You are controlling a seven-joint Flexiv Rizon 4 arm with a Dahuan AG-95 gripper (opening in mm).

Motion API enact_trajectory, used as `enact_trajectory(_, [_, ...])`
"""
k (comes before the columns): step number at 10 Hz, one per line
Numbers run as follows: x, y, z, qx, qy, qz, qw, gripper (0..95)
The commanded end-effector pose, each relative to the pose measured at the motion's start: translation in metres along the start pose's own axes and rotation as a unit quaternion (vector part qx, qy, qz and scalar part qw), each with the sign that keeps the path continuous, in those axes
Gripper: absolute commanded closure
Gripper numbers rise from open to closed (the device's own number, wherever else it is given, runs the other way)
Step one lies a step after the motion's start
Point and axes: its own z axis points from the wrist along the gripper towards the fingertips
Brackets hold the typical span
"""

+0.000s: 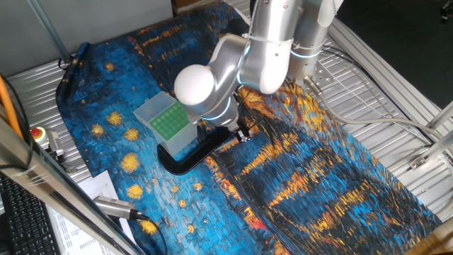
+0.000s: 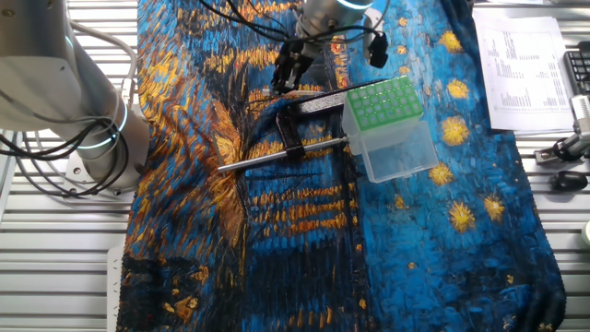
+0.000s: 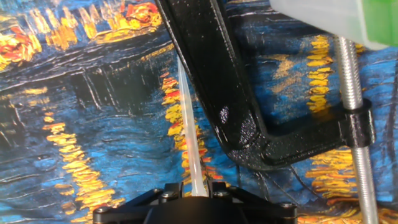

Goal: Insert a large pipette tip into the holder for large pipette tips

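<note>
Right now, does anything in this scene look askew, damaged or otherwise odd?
Yes: the translucent box with a green hole grid sits tilted, propped on the black C-shaped clamp rather than flat on the painted cloth. The slender translucent pipette tip looks intact.
</note>
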Motion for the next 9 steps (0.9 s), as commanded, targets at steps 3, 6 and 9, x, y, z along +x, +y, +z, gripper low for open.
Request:
enact_trajectory(3, [-0.0039,-0.0016,0.0030,0.005,-0.003,-0.008,1.0000,76.0])
enact_trajectory(6, [-0.0039,-0.0016,0.0030,-0.008,-0.017,-0.023,0.9996,57.0])
enact_trajectory(9, [-0.0039,-0.0016,0.0030,-0.003,-0.019,-0.023,0.9996,57.0])
